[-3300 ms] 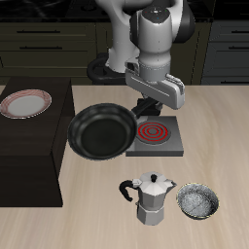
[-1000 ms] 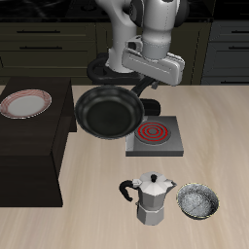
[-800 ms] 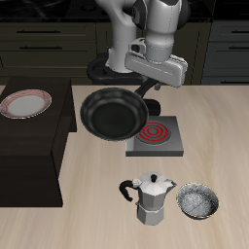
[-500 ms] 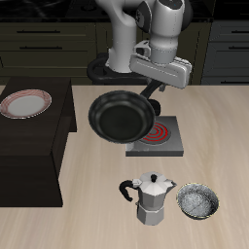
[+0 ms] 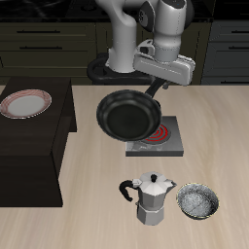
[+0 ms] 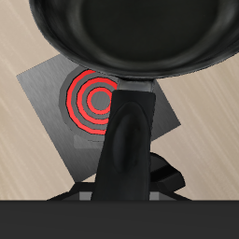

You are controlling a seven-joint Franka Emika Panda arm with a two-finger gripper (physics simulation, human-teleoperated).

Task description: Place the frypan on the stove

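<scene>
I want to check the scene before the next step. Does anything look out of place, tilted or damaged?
Nothing looks damaged or spilled. The frypan hangs in the air by its handle, overlapping only part of the stove. The moka pot stands upright.

I am working in a simulated kitchen. Behind my table runs a row of dark cabinet fronts [image 5: 58, 44] with drawer lines and slim handles, like fitted kitchen units. The table [image 5: 97, 209] has a pale wood-grain top, with a dark higher counter [image 5: 34, 146] beside it. The objects are all cookware: a small grey single-burner stove [image 5: 160, 146] with a red spiral coil, a black frypan [image 5: 126, 115], a silver moka pot [image 5: 150, 199], a grey speckled bowl [image 5: 197, 202], and a red-rimmed white plate [image 5: 25, 103] on the dark counter.
</scene>
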